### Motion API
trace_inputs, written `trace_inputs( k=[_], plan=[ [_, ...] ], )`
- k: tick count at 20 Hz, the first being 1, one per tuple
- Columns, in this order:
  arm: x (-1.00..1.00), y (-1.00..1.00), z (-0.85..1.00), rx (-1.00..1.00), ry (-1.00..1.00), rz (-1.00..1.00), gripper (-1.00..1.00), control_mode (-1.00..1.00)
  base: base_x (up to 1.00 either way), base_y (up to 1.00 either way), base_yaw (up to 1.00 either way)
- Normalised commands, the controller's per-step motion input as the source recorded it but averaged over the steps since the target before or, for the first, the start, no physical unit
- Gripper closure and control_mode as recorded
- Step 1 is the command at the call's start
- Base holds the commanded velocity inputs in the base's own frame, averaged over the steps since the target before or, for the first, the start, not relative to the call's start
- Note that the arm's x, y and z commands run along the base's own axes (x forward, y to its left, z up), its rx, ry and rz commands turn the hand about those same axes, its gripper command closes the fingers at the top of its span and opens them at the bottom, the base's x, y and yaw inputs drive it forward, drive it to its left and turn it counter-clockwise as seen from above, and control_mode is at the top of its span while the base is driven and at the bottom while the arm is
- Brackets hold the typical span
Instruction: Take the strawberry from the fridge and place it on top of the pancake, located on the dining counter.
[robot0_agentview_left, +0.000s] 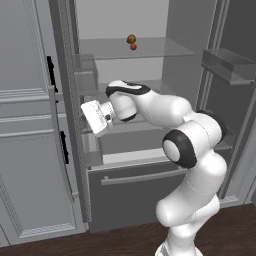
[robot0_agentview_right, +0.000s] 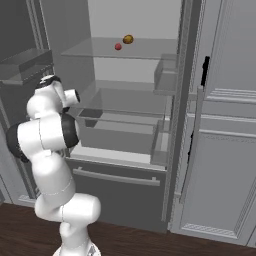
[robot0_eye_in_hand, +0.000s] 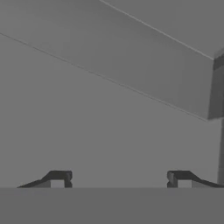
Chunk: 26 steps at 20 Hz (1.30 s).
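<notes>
Fridge (robot0_agentview_left: 150, 20) shelf holds strawberry (robot0_agentview_left: 133, 46); gripper (robot0_eye_in_hand: 118, 178) spread, empty, facing blank grey panels.

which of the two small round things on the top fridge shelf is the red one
The strawberry, the smaller fruit around the middle of the glass shelf. The one just behind it is brownish-orange and a little larger.

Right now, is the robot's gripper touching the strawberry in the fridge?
Apart. In the left base view the strawberry sits on the upper glass shelf, while the gripper is well below it, fingers spread with nothing between.
</notes>
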Motion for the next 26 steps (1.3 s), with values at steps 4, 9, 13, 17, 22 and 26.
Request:
trace_inputs(
  k=[4, 9, 13, 17, 22, 26],
  plan=[
    [0.00, -0.35, 0.00, 0.04, 0.00, -0.09, -1.00, -1.00, 0.00, 0.00, 0.00],
    [0.00, -1.00, 0.14, 0.19, 0.00, -0.06, -1.00, -1.00, 0.00, 0.00, 0.00],
    [0.00, -1.00, -0.01, 0.07, -0.15, -0.04, -1.00, -1.00, 0.00, 0.00, 0.00],
    [0.00, -0.99, -0.19, -0.05, -0.38, 0.00, -1.00, -1.00, 0.00, 0.00, 0.00],
    [0.16, -0.99, -0.04, -0.26, -0.33, 0.02, -1.00, -1.00, 0.00, 0.00, 0.00],
    [-0.01, -0.83, -0.08, -0.43, -0.33, 0.05, -1.00, -1.00, 0.00, 0.00, 0.00]
  ],
)
